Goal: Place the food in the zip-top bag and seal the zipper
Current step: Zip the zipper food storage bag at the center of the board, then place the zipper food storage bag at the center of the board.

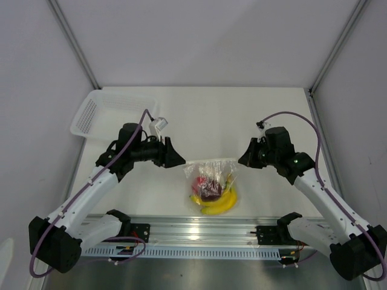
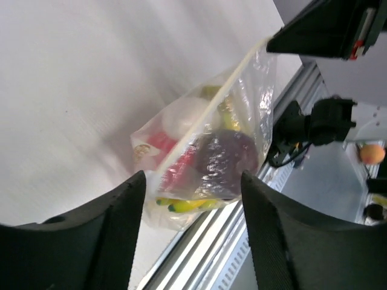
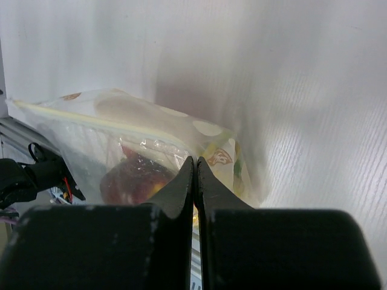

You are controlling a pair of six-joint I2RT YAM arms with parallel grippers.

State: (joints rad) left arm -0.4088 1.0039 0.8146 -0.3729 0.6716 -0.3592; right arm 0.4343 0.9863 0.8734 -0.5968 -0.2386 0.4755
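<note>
Zip-top bag point(image 1: 211, 181): sitting right between the two claws, held by the right one, clear of the left
Food point(image 1: 210, 191): all inside the bag, bananas point(image 1: 221, 205) included
Left claw point(image 1: 176, 158): released, jaws spread, nothing between them
Right claw point(image 1: 245, 160): clenched tight on the bag's corner

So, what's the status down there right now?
Left gripper open, clear of zip-top bag. Right gripper shut on its corner. Food inside; zipper seal unclear. Basket far back, not in the way.
</note>
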